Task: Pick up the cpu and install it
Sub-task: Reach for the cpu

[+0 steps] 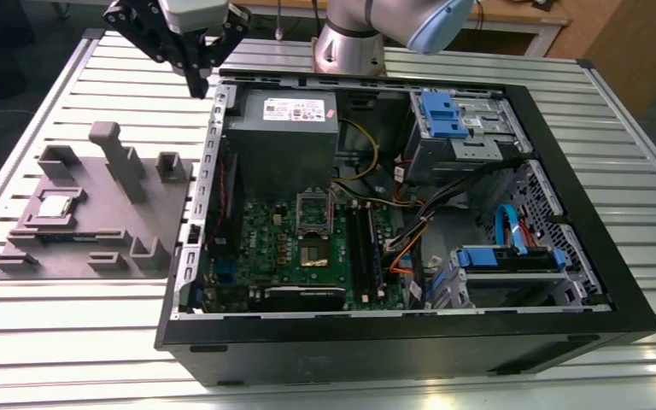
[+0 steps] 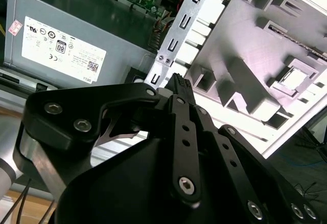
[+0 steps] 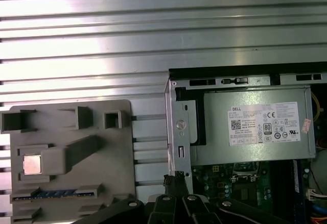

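Note:
The cpu [image 1: 55, 206] is a small silver square lying in a recess of the grey moulded plate [image 1: 100, 243], on the table at the exterior view's left. It also shows in both wrist views, as the cpu [image 3: 32, 164] and the cpu [image 2: 295, 78]. My gripper [image 1: 199, 84] hangs high over the far corner of the open computer case [image 1: 579, 256], apart from the cpu. Its black fingers [image 3: 176, 179] are shut with nothing between them. Inside the case lies the green motherboard [image 1: 305, 256].
A grey power supply box [image 1: 286, 137] with a white label sits in the case's far corner, under the gripper. Blue drive bays [image 1: 453, 115] and loose cables fill the exterior view's right half of the case. Upright blocks [image 1: 117, 158] stand on the plate. The slatted metal table [image 1: 78, 342] surrounds all.

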Motion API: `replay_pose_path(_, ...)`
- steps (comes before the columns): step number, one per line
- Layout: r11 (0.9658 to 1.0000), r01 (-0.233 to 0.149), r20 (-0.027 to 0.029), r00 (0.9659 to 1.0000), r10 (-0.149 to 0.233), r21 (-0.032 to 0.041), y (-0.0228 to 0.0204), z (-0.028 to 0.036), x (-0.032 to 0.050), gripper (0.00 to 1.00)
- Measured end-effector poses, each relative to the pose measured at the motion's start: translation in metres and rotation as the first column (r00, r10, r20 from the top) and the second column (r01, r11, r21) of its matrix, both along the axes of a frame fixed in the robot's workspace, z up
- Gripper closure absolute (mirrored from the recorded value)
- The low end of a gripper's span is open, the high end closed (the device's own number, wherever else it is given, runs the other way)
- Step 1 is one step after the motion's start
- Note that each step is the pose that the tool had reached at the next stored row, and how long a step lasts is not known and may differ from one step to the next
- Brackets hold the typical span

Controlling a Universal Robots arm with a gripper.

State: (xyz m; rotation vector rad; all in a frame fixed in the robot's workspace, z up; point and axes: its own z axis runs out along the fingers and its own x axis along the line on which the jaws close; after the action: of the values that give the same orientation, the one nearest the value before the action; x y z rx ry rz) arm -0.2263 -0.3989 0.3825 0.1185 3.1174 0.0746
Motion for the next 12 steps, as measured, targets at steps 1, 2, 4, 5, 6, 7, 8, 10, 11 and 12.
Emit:
replay_pose_path(1,1.0,0.0,-0.0001,1.0,0.0,0.0,0.0,-0.0001,-0.0005,0.9)
replay_pose_path(2,1.0,0.0,-0.0001,1.0,0.0,-0.0001,0.0,-0.0001,-0.0011,0.9)
replay_pose_path(4,1.0,0.0,-0.0002,1.0,0.0,0.0,0.0,-0.0004,-0.0023,0.9)
replay_pose_path(5,1.0,0.0,-0.0003,1.0,0.0,0.0,0.0,-0.0005,-0.0028,0.9)
replay_pose_path(6,1.0,0.0,-0.0003,1.0,0.0,0.0,0.0,-0.0006,-0.0033,0.9)
replay_pose_path(7,1.0,0.0,-0.0005,1.0,0.0,-0.0001,0.0,-0.0006,-0.0039,0.9)
replay_pose_path(8,1.0,0.0,-0.0006,1.0,0.0,-0.0001,0.0,-0.0006,-0.0045,0.9)
replay_pose_path(10,1.0,0.0,-0.0005,1.0,0.0,0.0,0.0,-0.0008,-0.0058,0.9)
replay_pose_path(11,1.0,0.0,-0.0004,1.0,0.0,0.0,0.0,-0.0009,-0.0064,0.9)
replay_pose_path(12,1.0,0.0,-0.0005,1.0,0.0,0.0,0.0,-0.0009,-0.0069,0.9)
